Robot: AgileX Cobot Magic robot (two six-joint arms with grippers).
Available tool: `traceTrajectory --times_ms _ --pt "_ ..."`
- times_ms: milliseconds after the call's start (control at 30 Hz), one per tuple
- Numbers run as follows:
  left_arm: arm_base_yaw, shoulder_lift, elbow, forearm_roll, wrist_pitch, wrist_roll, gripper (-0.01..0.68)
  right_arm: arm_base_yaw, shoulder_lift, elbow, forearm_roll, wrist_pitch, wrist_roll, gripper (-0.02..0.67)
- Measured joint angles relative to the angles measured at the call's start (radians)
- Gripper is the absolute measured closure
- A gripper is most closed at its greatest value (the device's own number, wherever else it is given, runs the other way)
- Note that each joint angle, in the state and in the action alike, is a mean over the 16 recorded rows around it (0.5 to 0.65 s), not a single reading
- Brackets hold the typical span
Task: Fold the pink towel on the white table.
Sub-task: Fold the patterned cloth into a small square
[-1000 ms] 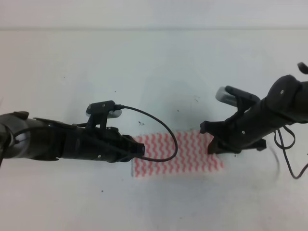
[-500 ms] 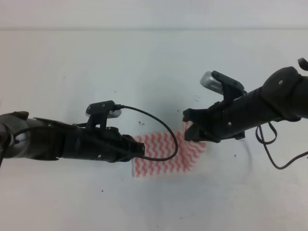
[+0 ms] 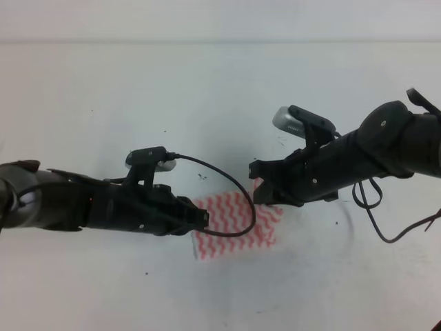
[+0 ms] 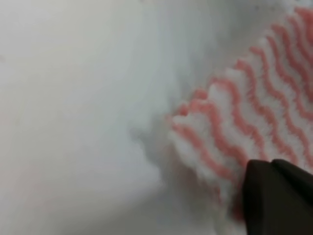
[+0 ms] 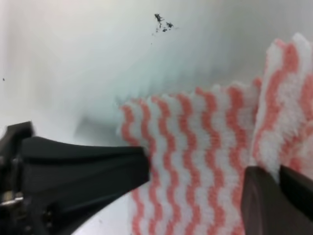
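One towel point(image 3: 238, 224) lies at lower centre of the high view, on one white worktop point(image 3: 207, 96). Two arms reach in, one from the left edge and one from the right, each ending in one hand: left hand point(image 3: 198, 219), right hand point(image 3: 260, 191). Each arm carries one small camera and one black cable.

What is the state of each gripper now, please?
Left gripper: shut on the pink towel, at its left edge.
Right gripper: shut on the towel's right edge, lifted.
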Motion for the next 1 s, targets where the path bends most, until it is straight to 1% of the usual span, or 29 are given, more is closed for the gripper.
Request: traceTrajectory --times_ms 267,467,1000 --pt "0.000 -0.059 0.009 0.058 0.003 -0.014 0.676 0.000 0.005 -0.004 0.001 0.004 0.000 0.662" --pt "0.000 -0.067 0.020 0.093 -0.003 -0.019 0.676 0.000 0.005 -0.007 0.001 0.010 0.000 0.662" --pt "0.000 0.003 0.031 0.040 -0.016 0.041 0.676 0.000 0.005 -0.017 0.003 0.034 0.001 0.665"
